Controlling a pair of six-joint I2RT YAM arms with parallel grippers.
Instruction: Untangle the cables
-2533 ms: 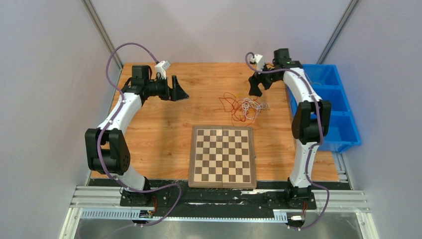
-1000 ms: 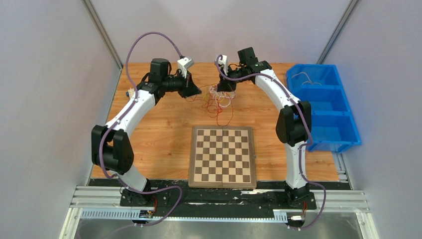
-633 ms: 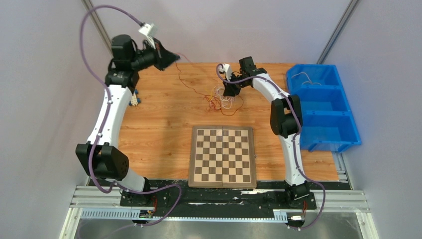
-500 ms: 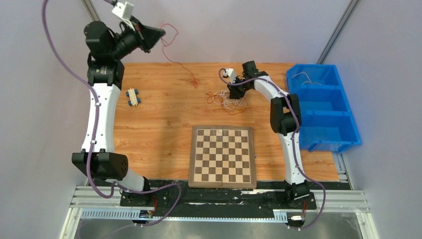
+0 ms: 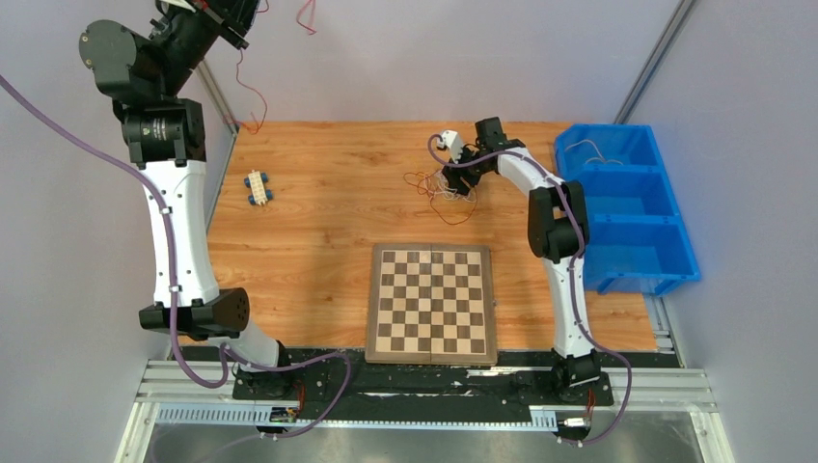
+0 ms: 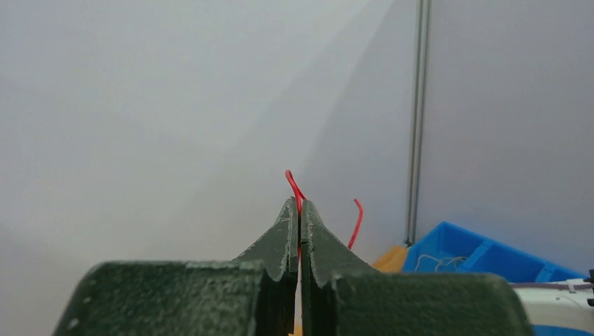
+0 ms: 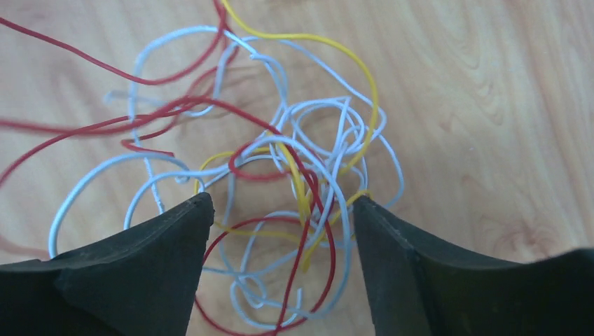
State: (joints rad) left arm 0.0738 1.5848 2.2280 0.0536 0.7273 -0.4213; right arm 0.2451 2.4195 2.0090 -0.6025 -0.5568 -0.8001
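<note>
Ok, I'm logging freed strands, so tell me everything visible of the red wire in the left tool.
The red wire is a very thin, flexible strand, plastic-coated by its look. The left tool is shut on it, high above the far left corner of the table, a short curved bit poking past the tips. From above, one part curls near the picture's top edge and another hangs slack toward the table; whether it touches the wood is unclear. Nothing visibly links it to the tangle.
</note>
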